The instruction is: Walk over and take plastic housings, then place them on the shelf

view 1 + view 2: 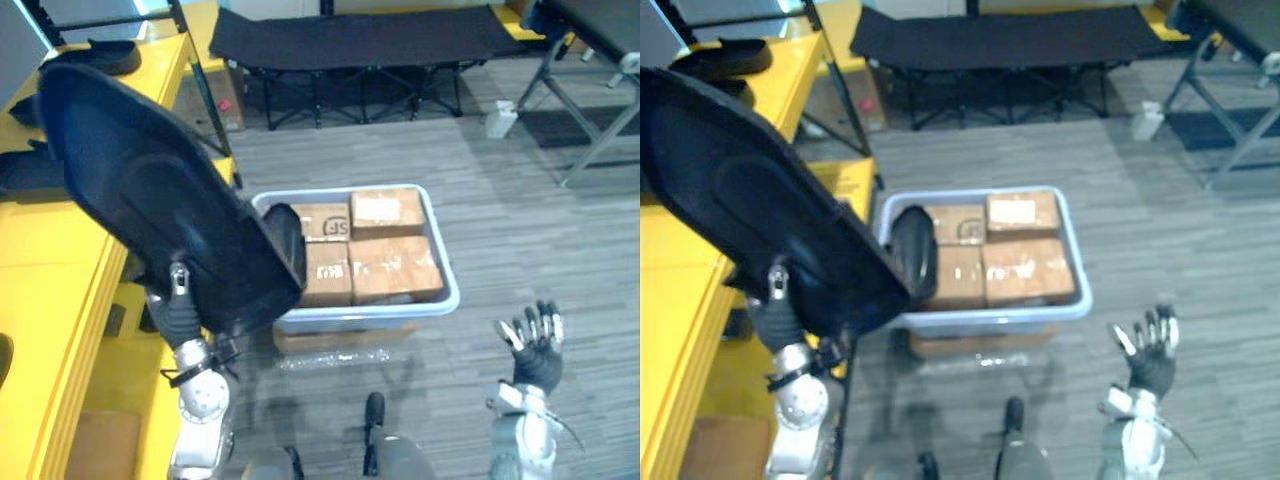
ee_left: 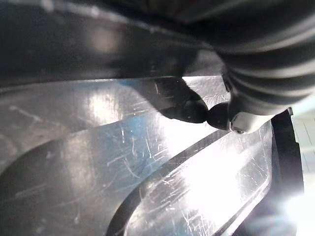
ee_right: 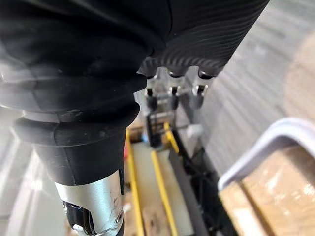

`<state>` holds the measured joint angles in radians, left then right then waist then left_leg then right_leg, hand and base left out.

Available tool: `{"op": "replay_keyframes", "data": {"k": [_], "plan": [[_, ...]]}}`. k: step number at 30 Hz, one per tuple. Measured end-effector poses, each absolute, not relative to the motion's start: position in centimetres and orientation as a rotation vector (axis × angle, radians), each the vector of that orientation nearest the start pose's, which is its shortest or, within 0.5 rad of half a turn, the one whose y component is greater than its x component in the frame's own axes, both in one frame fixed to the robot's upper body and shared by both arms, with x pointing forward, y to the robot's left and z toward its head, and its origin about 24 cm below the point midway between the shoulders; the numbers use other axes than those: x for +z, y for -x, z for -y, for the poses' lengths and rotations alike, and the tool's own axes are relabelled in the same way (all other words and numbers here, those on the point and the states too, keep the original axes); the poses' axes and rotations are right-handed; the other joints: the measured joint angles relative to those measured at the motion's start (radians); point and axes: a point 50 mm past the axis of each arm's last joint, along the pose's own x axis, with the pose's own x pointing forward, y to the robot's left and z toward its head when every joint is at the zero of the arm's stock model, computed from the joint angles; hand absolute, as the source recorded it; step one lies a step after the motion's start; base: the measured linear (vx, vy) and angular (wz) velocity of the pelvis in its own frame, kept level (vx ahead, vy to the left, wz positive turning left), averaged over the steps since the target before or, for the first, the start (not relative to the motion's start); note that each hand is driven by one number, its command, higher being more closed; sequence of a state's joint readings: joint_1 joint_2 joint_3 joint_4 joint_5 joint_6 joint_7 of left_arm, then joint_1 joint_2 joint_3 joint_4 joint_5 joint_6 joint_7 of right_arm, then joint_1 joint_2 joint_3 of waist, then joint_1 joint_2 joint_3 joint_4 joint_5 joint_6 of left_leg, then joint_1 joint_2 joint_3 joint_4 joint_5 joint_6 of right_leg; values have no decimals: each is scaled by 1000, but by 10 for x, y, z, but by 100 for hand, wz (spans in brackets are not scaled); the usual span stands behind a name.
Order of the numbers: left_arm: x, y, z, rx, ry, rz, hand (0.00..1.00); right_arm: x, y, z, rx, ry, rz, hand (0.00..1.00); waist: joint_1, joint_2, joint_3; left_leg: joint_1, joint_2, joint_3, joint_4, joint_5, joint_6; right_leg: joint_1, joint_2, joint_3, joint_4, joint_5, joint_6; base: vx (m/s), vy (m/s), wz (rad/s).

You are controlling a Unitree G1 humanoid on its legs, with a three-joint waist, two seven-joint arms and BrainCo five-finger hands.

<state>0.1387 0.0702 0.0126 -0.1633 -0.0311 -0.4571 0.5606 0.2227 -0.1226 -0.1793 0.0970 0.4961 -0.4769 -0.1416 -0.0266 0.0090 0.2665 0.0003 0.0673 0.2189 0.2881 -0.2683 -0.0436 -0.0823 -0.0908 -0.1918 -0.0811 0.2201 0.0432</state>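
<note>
A large black plastic housing is held up tilted over the edge of the yellow shelf, and its lower end overhangs the left corner of the tote. My left hand grips it from below. In the left wrist view the thumb presses on the housing's glossy scratched surface. My right hand hangs at the lower right over the floor, fingers spread and holding nothing. Another dark housing lies on the shelf's far end.
A pale blue tote with several cardboard boxes stands on the grey floor in front of me. A black folding cot spans the back. A grey metal frame stands at the far right, with a small white object beside it.
</note>
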Motion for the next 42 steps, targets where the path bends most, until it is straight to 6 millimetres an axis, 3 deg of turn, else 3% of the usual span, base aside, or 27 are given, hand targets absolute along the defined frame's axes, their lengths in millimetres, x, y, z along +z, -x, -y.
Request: {"op": "replay_keyframes", "data": {"k": [7, 10, 11, 17, 20, 22, 24, 28, 34, 36, 42], "plan": [[101, -184, -235, 841, 44, 562, 100, 45, -212, 242, -352, -240, 310, 0, 34, 11, 13, 12, -17, -77, -14, 8, 6, 51, -21, -85, 0, -13, 5, 0, 39, 34], [108, -165, -251, 951, -23, 594, 100, 55, -231, 215, -227, -193, 335, 0, 78, 12, 13, 36, -34, -152, -45, 28, 10, 102, -32, -158, 0, -34, 9, 40, 6, 75], [109, -156, -257, 994, -38, 597, 100, 60, -240, 201, -169, -209, 346, 0, 105, 12, 12, 36, -42, -181, -53, 36, 12, 114, -39, -188, 0, -40, 16, 37, -12, 81], [89, -109, -278, 1230, -114, 475, 100, 61, -267, 145, 14, -266, 309, 0, 243, 5, 6, 35, -84, -345, -72, 67, 24, 196, -80, -356, 0, -69, 37, 35, 9, 83], [84, -89, -286, 1280, -164, 422, 100, 60, -273, 124, 73, -275, 283, 0, 291, -8, -2, 31, -108, -406, -72, 74, 31, 229, -99, -416, 0, -83, 52, 41, 49, 68], [82, -82, -286, 1277, -170, 399, 100, 59, -275, 117, 96, -264, 262, 0, 306, -21, -10, 28, -120, -438, -70, 76, 33, 246, -106, -441, 0, -89, 50, 35, 45, 55], [82, -79, -288, 1246, -190, 387, 100, 56, -275, 112, 112, -259, 241, 0, 319, -54, -31, 11, -131, -464, -68, 78, 32, 248, -112, -448, 0, -104, 53, 51, 52, 50], [80, -79, -288, 1215, -166, 382, 100, 51, -274, 115, 115, -242, 214, 0, 316, -68, -40, 16, -131, -491, -64, 77, 31, 247, -123, -469, 60, -147, 50, 58, 23, 23], [78, -82, -288, 1158, -87, 404, 100, 39, -269, 135, 79, -198, 171, 0, 309, -65, -39, -16, -137, -521, -26, 73, 19, 257, -134, -526, 136, -212, 72, 12, -8, 37], [71, -93, -283, 1093, 1, 402, 100, 32, -264, 151, 16, -177, 150, 0, 302, -55, -33, -45, -139, -504, 1, 79, 10, 283, -132, -578, 137, -223, 84, -49, -40, 83], [68, -94, -278, 1061, 59, 402, 100, 24, -257, 154, 12, -139, 123, 0, 307, -39, -23, -38, -130, -476, 7, 85, 1, 293, -137, -572, 169, -236, 77, -33, 10, 9]]}}
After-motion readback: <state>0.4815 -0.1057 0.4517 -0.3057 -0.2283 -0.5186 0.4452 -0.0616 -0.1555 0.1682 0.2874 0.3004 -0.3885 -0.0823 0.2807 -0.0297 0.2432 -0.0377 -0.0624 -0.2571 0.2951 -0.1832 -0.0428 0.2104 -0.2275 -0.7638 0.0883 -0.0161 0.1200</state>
